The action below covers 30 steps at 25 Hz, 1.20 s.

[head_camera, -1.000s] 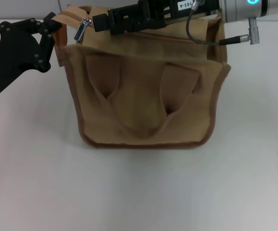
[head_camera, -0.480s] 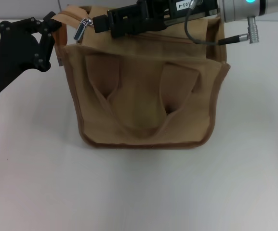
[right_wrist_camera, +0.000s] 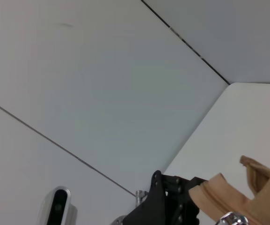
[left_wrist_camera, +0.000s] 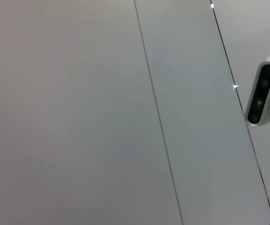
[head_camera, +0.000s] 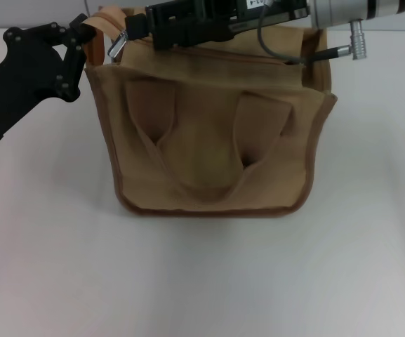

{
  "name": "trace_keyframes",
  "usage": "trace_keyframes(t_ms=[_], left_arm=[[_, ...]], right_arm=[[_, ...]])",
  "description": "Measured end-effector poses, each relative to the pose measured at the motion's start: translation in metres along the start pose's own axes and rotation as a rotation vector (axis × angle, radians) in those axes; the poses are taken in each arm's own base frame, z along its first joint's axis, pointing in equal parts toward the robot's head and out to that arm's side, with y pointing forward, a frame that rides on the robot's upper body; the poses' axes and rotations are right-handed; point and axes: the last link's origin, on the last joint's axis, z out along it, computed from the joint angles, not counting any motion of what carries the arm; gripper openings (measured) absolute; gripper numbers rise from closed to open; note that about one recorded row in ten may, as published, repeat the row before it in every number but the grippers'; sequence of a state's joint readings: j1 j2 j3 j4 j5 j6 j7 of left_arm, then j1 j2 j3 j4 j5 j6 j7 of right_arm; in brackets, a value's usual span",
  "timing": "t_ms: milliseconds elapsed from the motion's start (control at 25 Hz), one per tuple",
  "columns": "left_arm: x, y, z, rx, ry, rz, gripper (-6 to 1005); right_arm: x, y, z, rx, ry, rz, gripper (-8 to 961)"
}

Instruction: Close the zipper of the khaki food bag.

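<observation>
Standing upright on the white table (head_camera: 202, 281), the boxy tan canvas khaki food bag (head_camera: 213, 151) with brown piped edges fills the middle of the head view, its two fabric loop handles drooping down its near face. The zipper (head_camera: 216, 50), a tan-taped line along the bag's top edge, ends at the bag's left corner, where the small shiny silver pull tab (head_camera: 116, 46) hangs.

The right gripper (head_camera: 140, 25) reaches along the bag's top and meets that tab; its black fingers are open, not pinched on it. The left gripper (head_camera: 81, 36) sits just beside the bag's left corner, closed on the orange-brown side tab (head_camera: 98, 28) as an anchor.

Judging by its sag, the canvas is soft and light, so it would buckle or slide under a pull. The stiff metal tab is the only sound hold, small and likely slippery.
</observation>
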<state>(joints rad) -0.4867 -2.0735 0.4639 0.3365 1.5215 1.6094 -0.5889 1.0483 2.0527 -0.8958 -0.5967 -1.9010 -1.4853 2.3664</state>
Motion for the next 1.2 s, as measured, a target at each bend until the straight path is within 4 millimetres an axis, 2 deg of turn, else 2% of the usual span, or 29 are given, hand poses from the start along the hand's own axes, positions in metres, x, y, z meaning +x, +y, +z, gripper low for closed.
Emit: trace_keyframes(t_ms=[360, 1200], left_arm=[[0.001, 0.0, 0.0, 0.0, 0.005, -0.001, 10], [0.008, 0.006, 0.002, -0.032, 0.066, -0.01, 11]], right_arm=[[0.0, 0.006, 0.009, -0.021, 0.016, 0.006, 762], [0.004, 0.0, 0.019, -0.006, 0.01, 0.038, 762]])
